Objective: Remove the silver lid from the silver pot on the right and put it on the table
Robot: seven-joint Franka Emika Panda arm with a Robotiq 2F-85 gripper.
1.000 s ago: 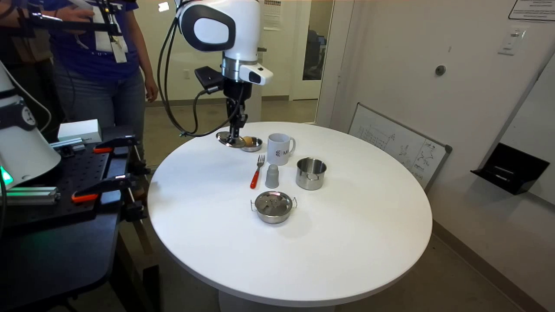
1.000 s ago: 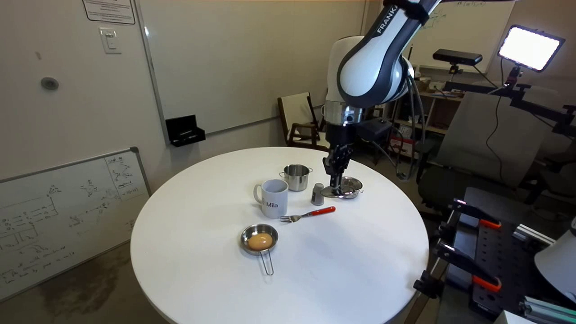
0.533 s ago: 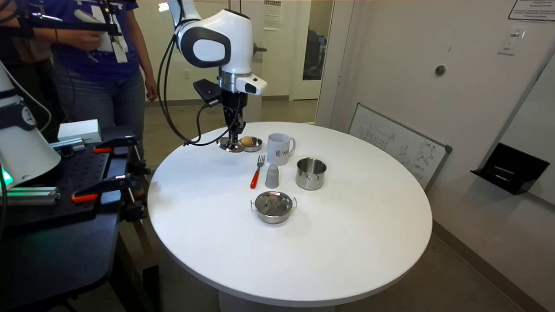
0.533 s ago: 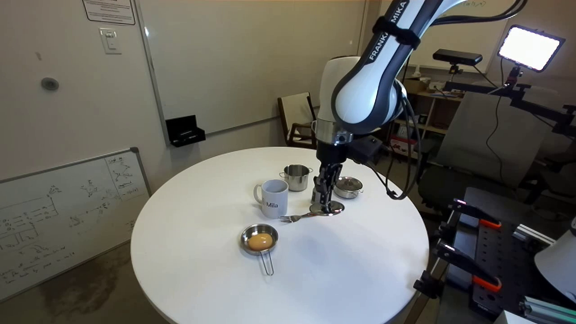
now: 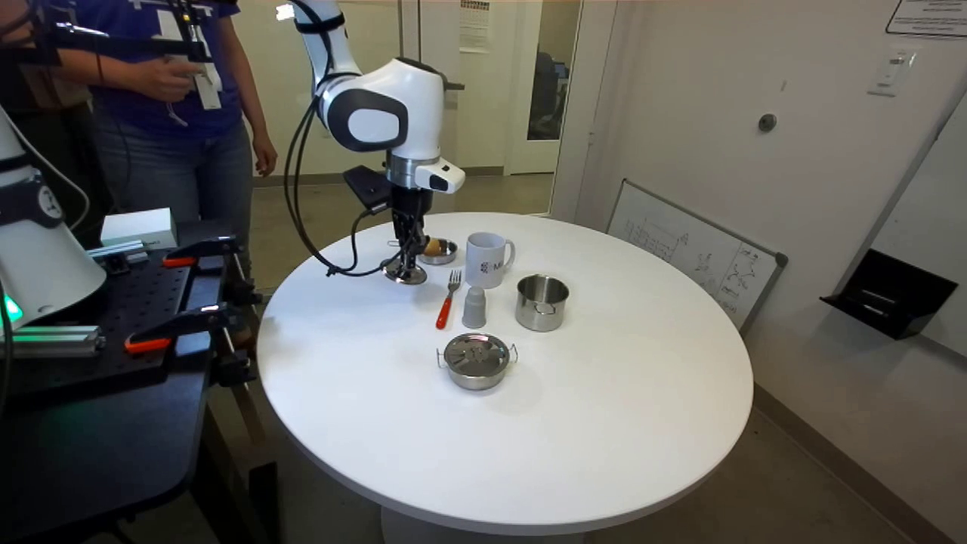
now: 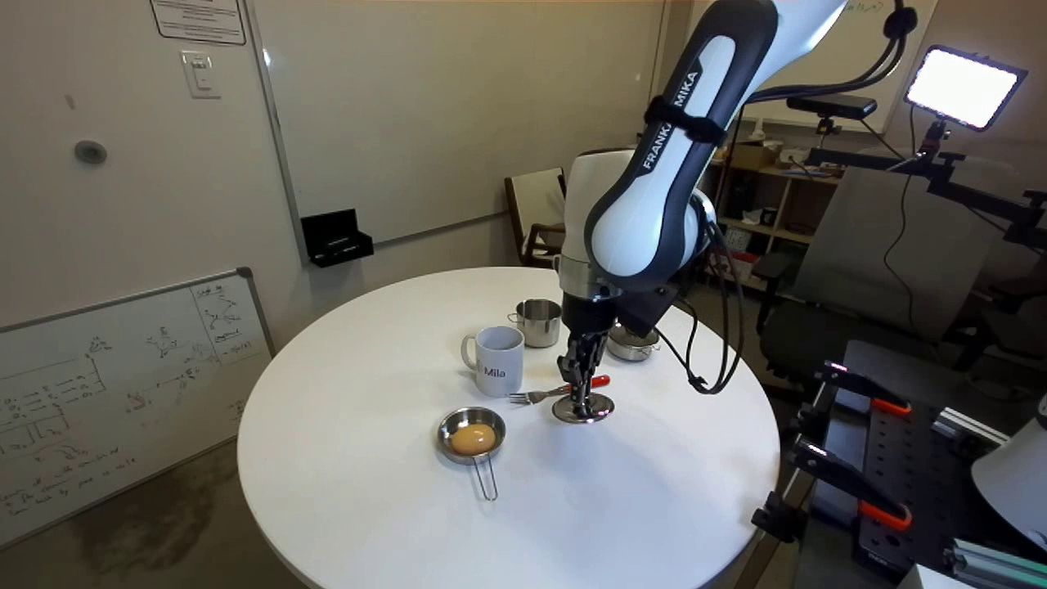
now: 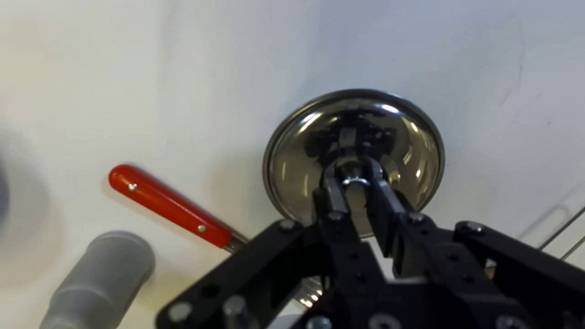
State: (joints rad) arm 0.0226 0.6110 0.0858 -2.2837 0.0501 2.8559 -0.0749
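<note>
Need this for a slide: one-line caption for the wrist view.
Jaws grip the silver lid by its knob, white table below, red-handled fork and gray container nearby.

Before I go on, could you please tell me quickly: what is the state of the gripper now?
Gripper: closed, holding the lid.

Silver lid (image 7: 299,164); white table (image 5: 604,423); black pincer (image 7: 355,168).
</note>
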